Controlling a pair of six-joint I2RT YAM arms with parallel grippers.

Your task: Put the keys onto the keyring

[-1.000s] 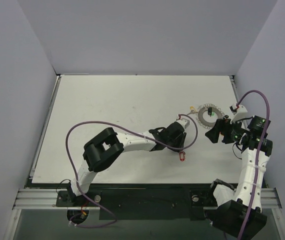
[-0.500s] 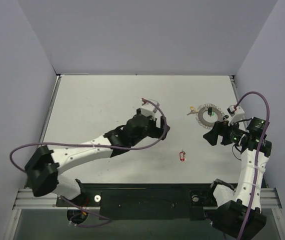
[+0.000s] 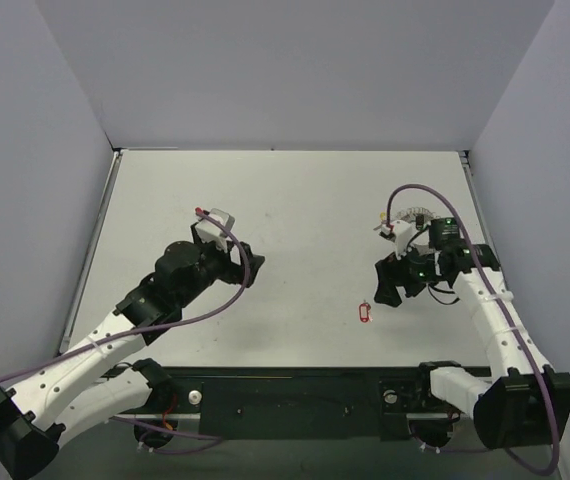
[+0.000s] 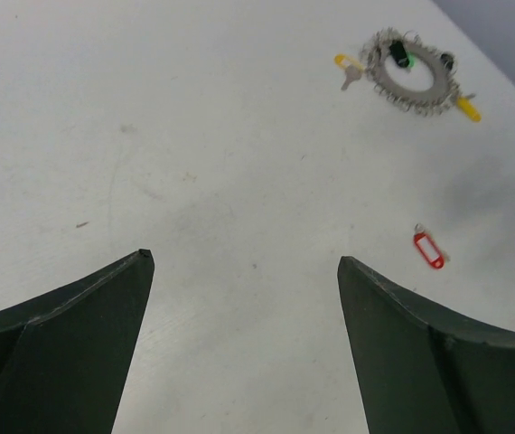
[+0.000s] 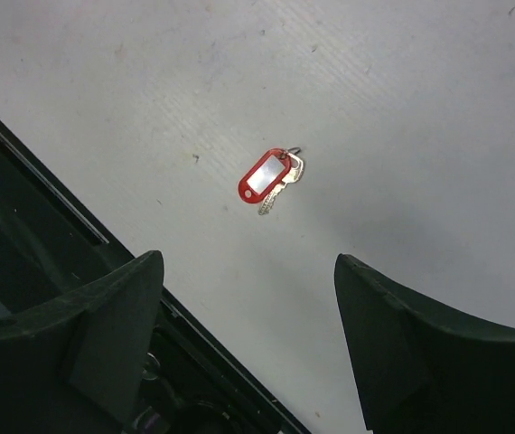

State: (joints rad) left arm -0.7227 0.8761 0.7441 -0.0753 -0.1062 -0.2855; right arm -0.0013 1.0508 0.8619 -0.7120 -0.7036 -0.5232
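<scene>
Red key lies loose on table, close to near edge, right of centre. Right gripper hovers over it, jaws apart, nothing between. Key sits just ahead of gap, roughly centred, long axis slanted to line joining fingers. Left gripper well apart toward left side, jaws wide, empty. Keyring near right edge, yellow key at rim. Right arm nearer: likely short advance plus wrist turn.
</scene>
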